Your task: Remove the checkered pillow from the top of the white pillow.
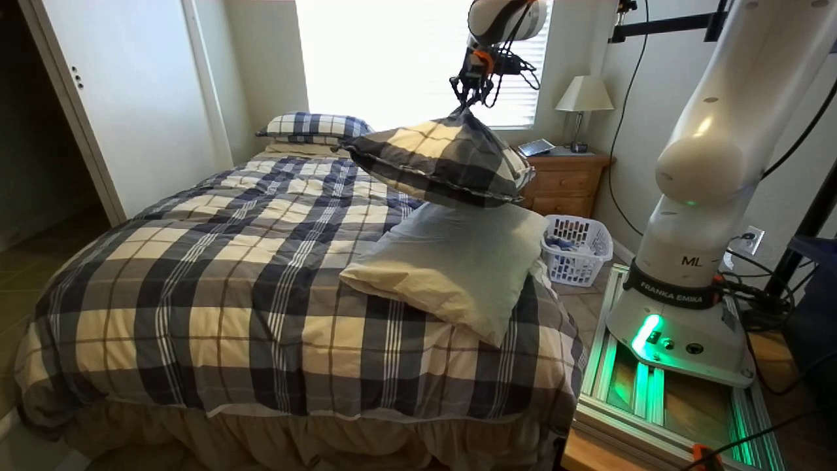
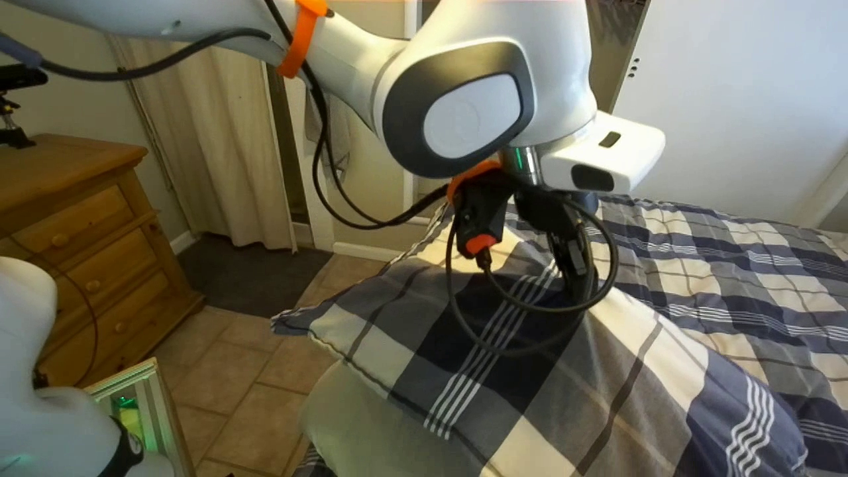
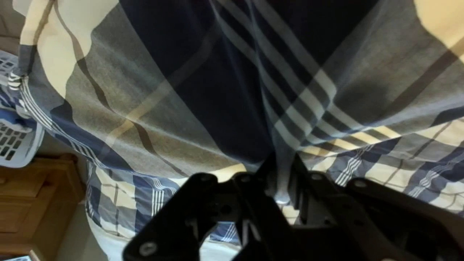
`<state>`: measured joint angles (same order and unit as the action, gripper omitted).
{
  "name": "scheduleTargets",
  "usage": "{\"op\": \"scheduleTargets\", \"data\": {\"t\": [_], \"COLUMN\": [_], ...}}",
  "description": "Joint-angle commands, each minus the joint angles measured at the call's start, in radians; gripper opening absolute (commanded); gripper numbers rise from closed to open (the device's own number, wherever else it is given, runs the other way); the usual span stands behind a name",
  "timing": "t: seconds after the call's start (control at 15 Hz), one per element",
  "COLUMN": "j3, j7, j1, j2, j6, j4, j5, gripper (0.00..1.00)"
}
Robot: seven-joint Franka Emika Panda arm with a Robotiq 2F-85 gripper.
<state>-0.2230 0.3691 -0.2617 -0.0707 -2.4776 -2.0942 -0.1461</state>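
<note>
Checkered pillow point(image 1: 441, 157) is held aloft, hung tilted over the far part of the white pillow point(image 1: 451, 265) as seen in an ext. view; whether its underside is clear or brushing can't be told for sure. White pillow is borne by the plaid bedspread point(image 1: 229, 281), nr its edge. Cover of the checkered one is gathered into a fold & clamped btwn the fingertips of the gripper point(image 1: 465, 103), as is also shown in the wrist view. Step in hand is judged to be lift-off, approx. mid-task. A bit more ht. should be gained straight up first, so the white pillow isn't dragged; then a slow sideways carry is advised, w/ swing allowed to settle. Since only a pinch of cloth is gripped, slip may be caused by jerks. Set-down is best made toward the bedspread's middle, away from the laundry basket point(image 1: 577, 269) & nightstand point(image 1: 562, 186). Cable point(image 2: 613, 255) is looped low in front of the pillow in an ext. view; snagging should be avoided. Release shouldn't be made until wt. is fully taken.
</note>
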Motion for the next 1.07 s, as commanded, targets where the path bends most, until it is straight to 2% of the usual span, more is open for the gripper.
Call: {"op": "scheduleTargets", "data": {"t": [0.0,0.33,0.47,0.53,1.0], "j3": [0.016,0.03,0.031,0.023,0.021], "j7": [0.095,0.16,0.134,0.117,0.118], "j1": [0.001,0.005,0.015,0.012,0.023], "j2": [-0.029,0.027,0.052,0.026,0.061], "j6": [-0.019,-0.084,-0.071,-0.064,-0.063], "j4": [0.084,0.202,0.251,0.165,0.21], "j5": [-0.052,-0.048,-0.008,-0.012,-0.011], "gripper": [0.02,0.02,0.02,0.09,0.09]}}
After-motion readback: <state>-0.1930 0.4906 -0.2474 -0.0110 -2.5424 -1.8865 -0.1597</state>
